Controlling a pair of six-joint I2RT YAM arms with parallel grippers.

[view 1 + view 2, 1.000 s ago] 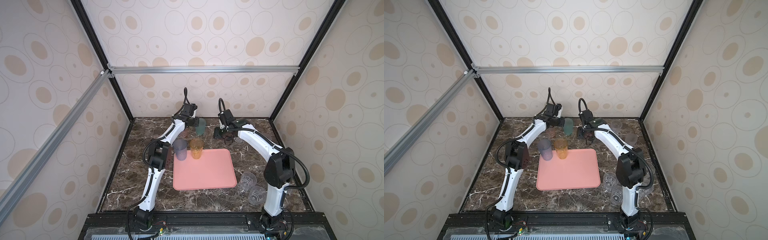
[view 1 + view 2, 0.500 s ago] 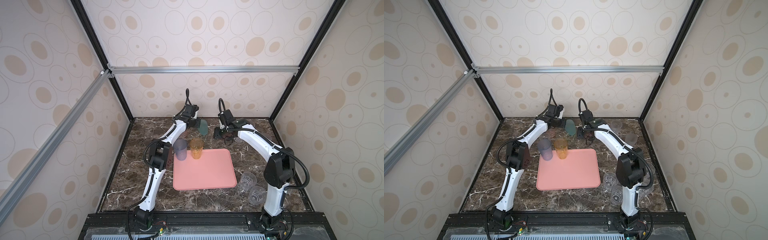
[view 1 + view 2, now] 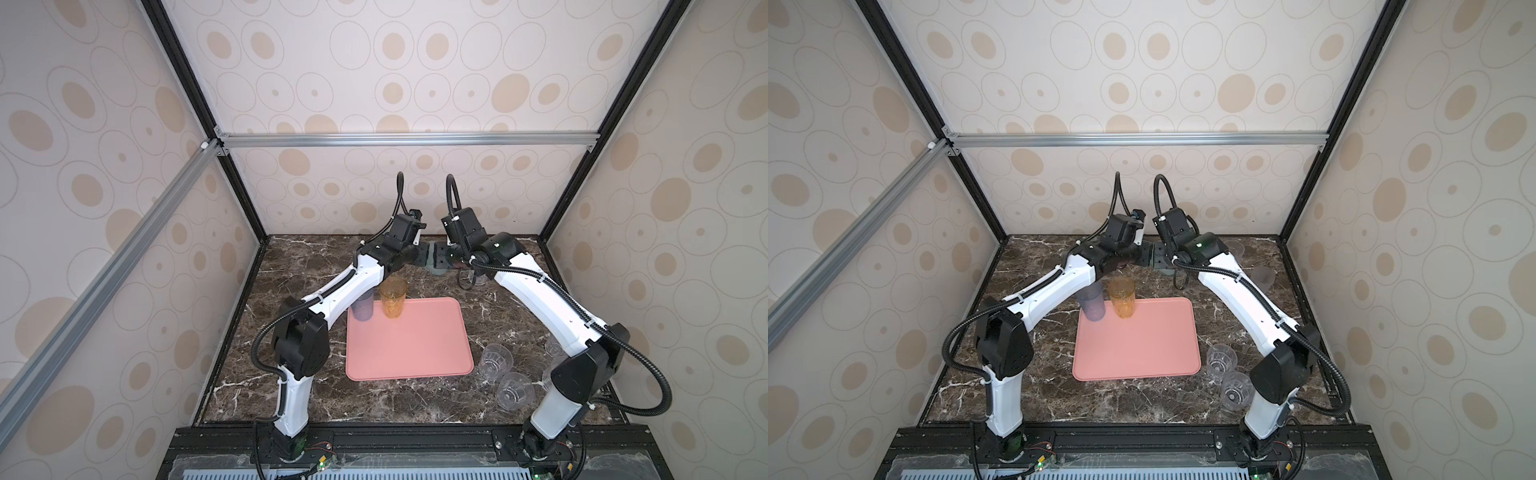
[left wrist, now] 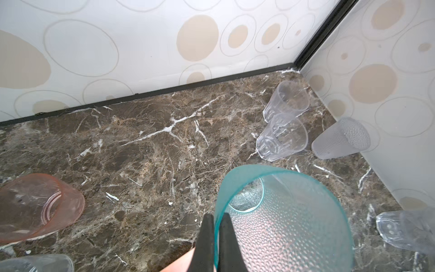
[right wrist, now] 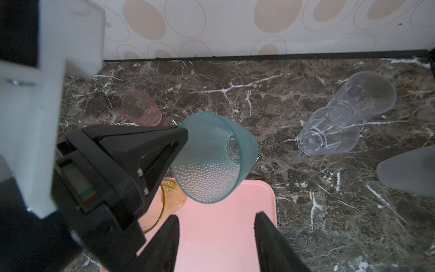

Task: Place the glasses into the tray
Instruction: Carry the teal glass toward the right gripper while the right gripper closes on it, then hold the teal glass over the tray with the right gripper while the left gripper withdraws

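Teal translucent dimpled tumbler (image 4: 289, 223): tipped nearly onto its side above the far edge of the tray, with its mouth towards the left gripper and its base pointing away.
Left gripper (image 4: 215, 216): clamped on the teal tumbler (image 5: 211, 164) at the rim, one finger inside the mouth and one outside.
Right gripper (image 5: 216, 216): jaws apart with nothing between them, over the tray's far edge; the fingertips stop just short of the teal tumbler.
Salmon-pink flat rectangular tray (image 3: 409, 345): lies in the middle of the dark marble bench (image 3: 316, 266).
Amber-yellow tall translucent tumbler (image 3: 392, 297): upright at the tray's far edge, left of its middle.
Grey-blue tall translucent tumbler (image 3: 363, 307): upright at the tray's far left corner, just beside the amber one and partly hidden by the left arm.
Pink short translucent tumbler (image 4: 40, 207): upright on the bench beyond the tray's far edge, apart from the teal tumbler.
Clear ribbed tumblers (image 4: 286, 101): two upright, close together, near the bench's far right corner.
Frosted pale tumbler (image 4: 341, 139): upright at the bench's right edge, just beside those two.
Clear faceted tumblers (image 3: 494, 361): two upright on the bench, just beside the tray's near right corner.
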